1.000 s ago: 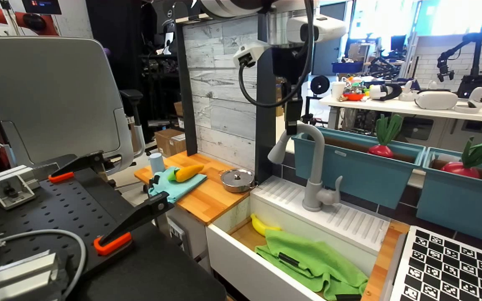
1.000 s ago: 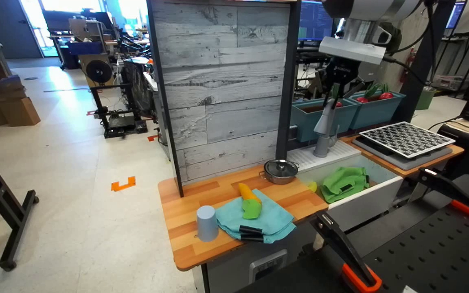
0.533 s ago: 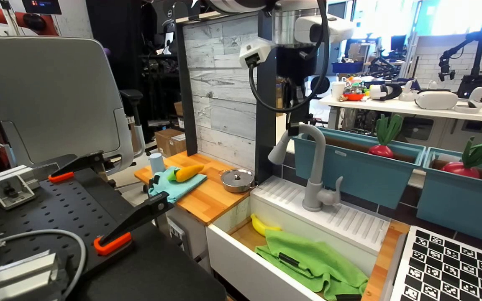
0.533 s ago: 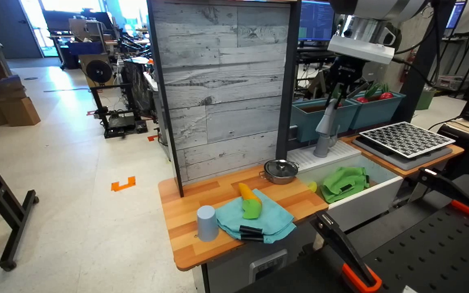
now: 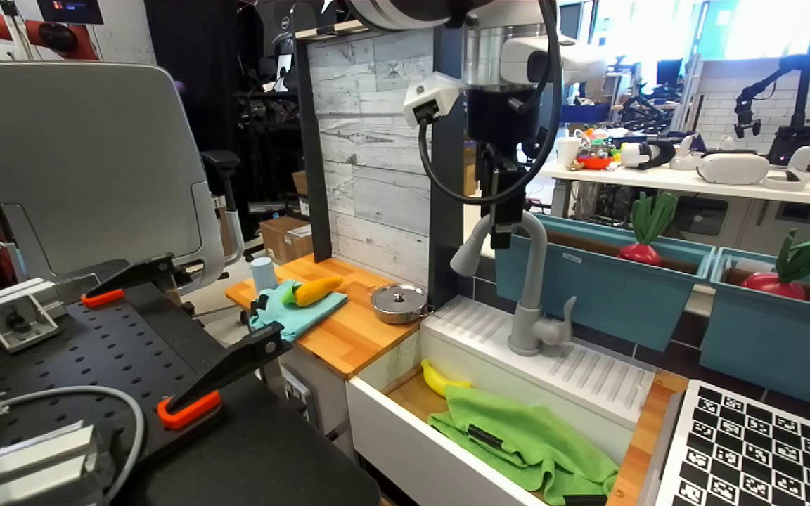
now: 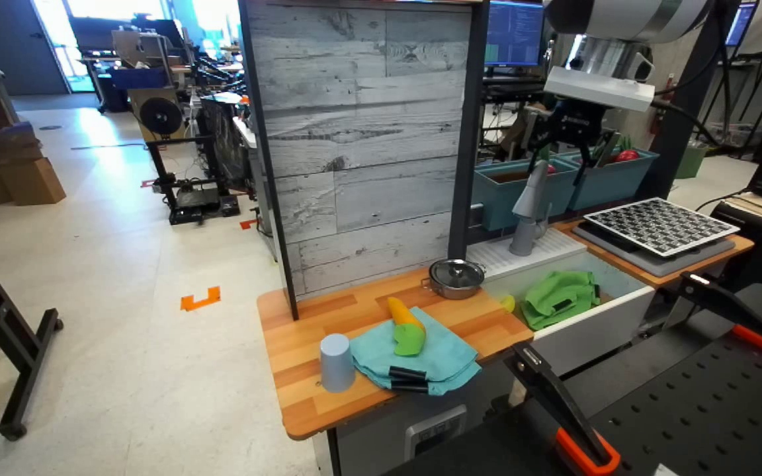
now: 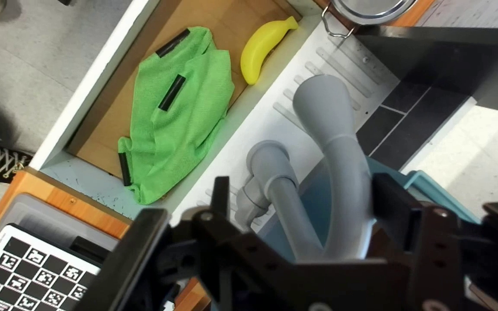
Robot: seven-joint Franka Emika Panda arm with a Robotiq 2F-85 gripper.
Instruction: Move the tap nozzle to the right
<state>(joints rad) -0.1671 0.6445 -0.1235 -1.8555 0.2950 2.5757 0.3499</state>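
Note:
The tap nozzle (image 5: 536, 270) is a grey gooseneck tube rising from an upright base behind the sink; its spout head hangs toward the pot side in an exterior view. My gripper (image 7: 303, 192) is open, its fingers spread at the top of the bend. In the wrist view the grey tube (image 7: 347, 185) runs between them. One finger (image 7: 389, 192) lies right against the tube or very near it; contact is hard to tell. The opposite finger (image 7: 220, 192) stands well apart from it. The very top of the bend is hidden by the gripper body.
A green cloth (image 7: 184, 116) and a yellow banana (image 7: 264, 47) lie in the sink. Teal planters (image 5: 602, 288) with radishes stand close behind the tap. A dark post (image 5: 447, 169) and plank wall rise beside it. A lidded pot (image 5: 399, 303) sits on the wooden counter.
My gripper, shut a second ago at the spout's top, has opened. It shifted slightly sideways, staying at about the same height over the bend. The tap looks unmoved.

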